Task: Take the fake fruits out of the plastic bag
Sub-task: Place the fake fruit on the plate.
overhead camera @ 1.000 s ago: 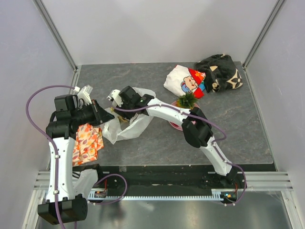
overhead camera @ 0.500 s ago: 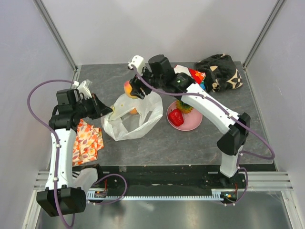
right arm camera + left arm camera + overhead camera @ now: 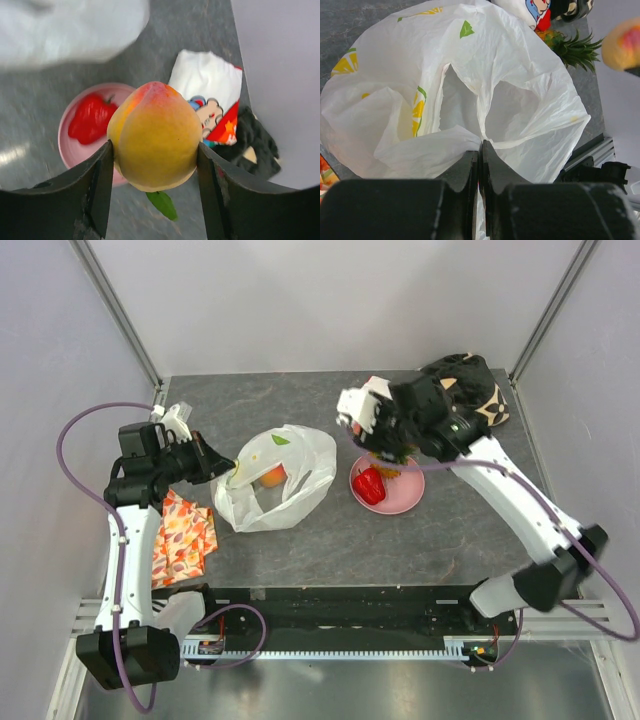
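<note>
The plastic bag (image 3: 290, 455) lies left of centre, its mouth held up. My left gripper (image 3: 228, 472) is shut on its rim, and in the left wrist view the jaws (image 3: 481, 145) pinch the thin film. An orange fruit (image 3: 272, 477) still sits inside. My right gripper (image 3: 154, 150) is shut on the orange-pink peach (image 3: 155, 137) and hangs over the pink plate (image 3: 66, 150); from above the gripper (image 3: 385, 440) hides the peach. On the plate (image 3: 405, 498) lie a shiny red fruit (image 3: 368, 485) and the pineapple (image 3: 392, 458), half hidden.
An orange patterned cloth (image 3: 183, 535) lies by the left arm. The white bear cloth (image 3: 210, 85) and a black patterned cloth (image 3: 470, 390) sit at the back right, just behind the plate. Grey walls close in the table on three sides.
My right gripper has lifted the peach out of the bag and swung it right, over the pink plate. The left gripper has kept its hold on the bag rim.
</note>
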Motion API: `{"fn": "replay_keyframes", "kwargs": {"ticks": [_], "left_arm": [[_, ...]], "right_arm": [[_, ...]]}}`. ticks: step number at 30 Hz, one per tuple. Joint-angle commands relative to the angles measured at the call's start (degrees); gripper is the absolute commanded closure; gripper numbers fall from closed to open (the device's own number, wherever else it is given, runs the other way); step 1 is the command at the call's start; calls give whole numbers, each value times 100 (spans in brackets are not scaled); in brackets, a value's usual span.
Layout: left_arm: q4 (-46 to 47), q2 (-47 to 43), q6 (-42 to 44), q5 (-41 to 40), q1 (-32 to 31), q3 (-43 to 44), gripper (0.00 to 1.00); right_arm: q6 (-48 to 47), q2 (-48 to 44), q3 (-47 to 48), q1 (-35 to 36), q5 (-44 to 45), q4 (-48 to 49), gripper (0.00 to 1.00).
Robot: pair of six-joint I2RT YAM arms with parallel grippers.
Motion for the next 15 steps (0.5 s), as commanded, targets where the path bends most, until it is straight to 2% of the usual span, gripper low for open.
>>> {"fn": "replay_keyframes", "kwargs": {"ticks": [1, 9, 11, 15], "left_arm": [[314, -48, -24, -121, 6, -35, 89], [323, -118, -77, -104, 6, -132, 88], [332, -109, -85, -86, 6, -141, 88], [341, -92, -85, -68, 6, -115, 88]], "right_arm": [[-1749, -1119, -1029, 70, 467, -754, 73], [-1698, -2159, -2339, -526, 619, -948, 76], [-1522, -2177, -2611, -650, 522, -921, 76], [-479, -1670, -2657, -1010, 22, -737, 77]]}}
